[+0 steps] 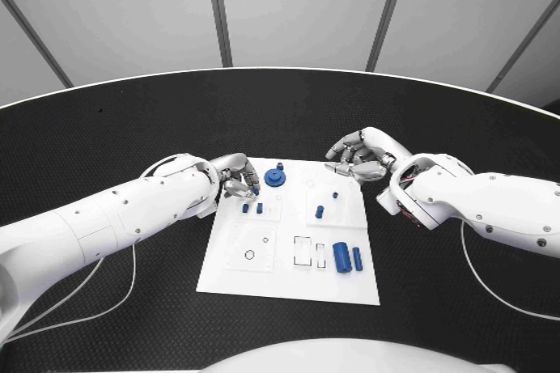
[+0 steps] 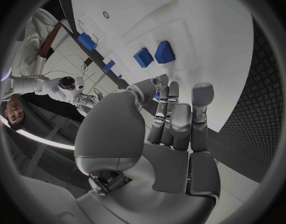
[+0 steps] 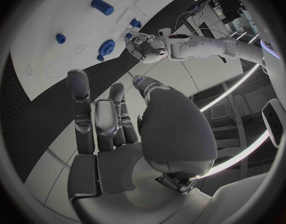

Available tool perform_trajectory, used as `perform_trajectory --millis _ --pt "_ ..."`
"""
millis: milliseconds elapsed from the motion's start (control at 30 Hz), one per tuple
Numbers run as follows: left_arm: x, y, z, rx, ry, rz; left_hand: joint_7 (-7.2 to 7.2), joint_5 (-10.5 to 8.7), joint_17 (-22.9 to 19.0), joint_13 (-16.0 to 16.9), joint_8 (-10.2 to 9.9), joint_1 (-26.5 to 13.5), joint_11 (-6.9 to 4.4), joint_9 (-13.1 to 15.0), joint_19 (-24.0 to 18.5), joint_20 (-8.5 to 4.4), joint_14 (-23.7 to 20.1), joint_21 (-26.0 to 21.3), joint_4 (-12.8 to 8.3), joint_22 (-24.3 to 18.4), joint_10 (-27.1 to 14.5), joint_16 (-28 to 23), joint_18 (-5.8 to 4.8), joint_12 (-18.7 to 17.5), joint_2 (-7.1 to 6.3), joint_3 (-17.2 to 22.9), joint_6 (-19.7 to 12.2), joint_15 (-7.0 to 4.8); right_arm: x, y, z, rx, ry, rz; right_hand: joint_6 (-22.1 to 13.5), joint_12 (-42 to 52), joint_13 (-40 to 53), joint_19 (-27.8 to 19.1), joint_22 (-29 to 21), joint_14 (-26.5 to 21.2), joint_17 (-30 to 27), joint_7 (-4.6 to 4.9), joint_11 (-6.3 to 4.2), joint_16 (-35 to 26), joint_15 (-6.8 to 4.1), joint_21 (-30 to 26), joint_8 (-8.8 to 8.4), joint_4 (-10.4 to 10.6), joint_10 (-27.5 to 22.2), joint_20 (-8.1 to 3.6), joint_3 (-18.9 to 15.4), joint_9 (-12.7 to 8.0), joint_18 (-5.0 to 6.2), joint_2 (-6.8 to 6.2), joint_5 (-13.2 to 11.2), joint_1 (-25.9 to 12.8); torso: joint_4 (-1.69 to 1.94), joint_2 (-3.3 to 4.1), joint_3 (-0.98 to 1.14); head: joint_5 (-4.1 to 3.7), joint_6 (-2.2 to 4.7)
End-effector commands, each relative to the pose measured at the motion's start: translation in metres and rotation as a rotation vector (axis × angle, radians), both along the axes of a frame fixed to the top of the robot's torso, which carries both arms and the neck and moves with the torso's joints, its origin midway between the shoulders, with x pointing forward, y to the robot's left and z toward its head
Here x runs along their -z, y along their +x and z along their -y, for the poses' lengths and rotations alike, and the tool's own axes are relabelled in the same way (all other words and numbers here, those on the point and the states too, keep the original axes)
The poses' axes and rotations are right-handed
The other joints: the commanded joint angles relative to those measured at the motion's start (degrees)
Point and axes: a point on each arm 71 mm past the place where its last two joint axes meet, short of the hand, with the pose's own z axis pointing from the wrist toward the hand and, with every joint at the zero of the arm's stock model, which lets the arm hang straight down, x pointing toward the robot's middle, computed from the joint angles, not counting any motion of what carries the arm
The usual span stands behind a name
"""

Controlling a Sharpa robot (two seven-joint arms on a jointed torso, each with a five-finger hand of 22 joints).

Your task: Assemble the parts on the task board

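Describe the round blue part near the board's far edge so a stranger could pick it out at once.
Start at the white task board in the middle of the black table. Near its far edge, just beside the left hand, stands the round blue part. It is disc-shaped and wide; its blue neighbours are small pegs or long bars.

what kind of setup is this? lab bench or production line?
Most likely a robotics lab test bench, not a line. A white task board with small blue parts lies alone on a black table, worked by the left hand and right hand. Plain panelled wall behind; no conveyor.
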Motion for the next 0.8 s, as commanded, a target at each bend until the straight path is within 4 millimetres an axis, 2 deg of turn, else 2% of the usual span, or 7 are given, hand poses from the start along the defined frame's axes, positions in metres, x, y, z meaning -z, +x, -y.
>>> perform_trajectory --millis 33,233,800 --pt "0.0001 0.0000 0.0002 0.001 0.000 -0.001 0.18 0.26 1.14 -0.03 -0.39 -0.27 0.17 -0.10 -0.48 0.03 0.47 -0.18 -0.11 -0.14 -0.51 0.46 -0.02 -0.47 -0.48 -0.29 -0.62 0.30 0.0000 0.0000 0.0001 0.000 0.000 0.000 0.48 0.27 -0.10 0.51 -0.12 0.31 0.10 -0.09 0.04 -0.31 -0.25 -0.33 0.26 -0.02 0.34 0.05 0.36 0.01 0.69 -0.14 0.25 -0.46 0.01 0.00 -0.02 -0.02 -0.02" --pt "0.0002 0.0002 0.0006 0.001 0.001 -0.002 0.54 0.29 1.69 0.01 -1.22 -0.13 0.45 -0.35 -0.64 0.27 0.38 -0.38 -0.19 -0.42 -0.59 0.61 0.02 -0.90 -0.66 -0.27 -1.73 0.57 0.0000 0.0001 0.0000 0.000 0.000 0.000 0.48 0.27 -0.10 0.51 -0.12 0.31 0.10 -0.09 0.04 -0.31 -0.25 -0.33 0.26 -0.02 0.34 0.05 0.36 0.01 0.69 -0.14 0.25 -0.46 0.02 0.01 0.00 -0.04 -0.02" --pt "0.0010 0.0003 0.0000 -0.005 0.009 -0.010 0.66 0.31 1.46 0.05 -1.58 -0.02 0.53 -0.47 -0.68 0.36 0.22 -0.44 -0.24 -0.53 -0.52 0.60 0.04 -1.02 -0.68 -0.23 -2.16 0.65 0.0000 0.0001 0.0004 0.001 0.000 0.000 0.48 0.27 -0.10 0.51 -0.12 0.31 0.10 -0.09 0.04 -0.31 -0.25 -0.33 0.26 -0.02 0.34 0.05 0.36 0.01 0.69 -0.14 0.25 -0.46 0.00 0.01 -0.03 0.03 0.01"
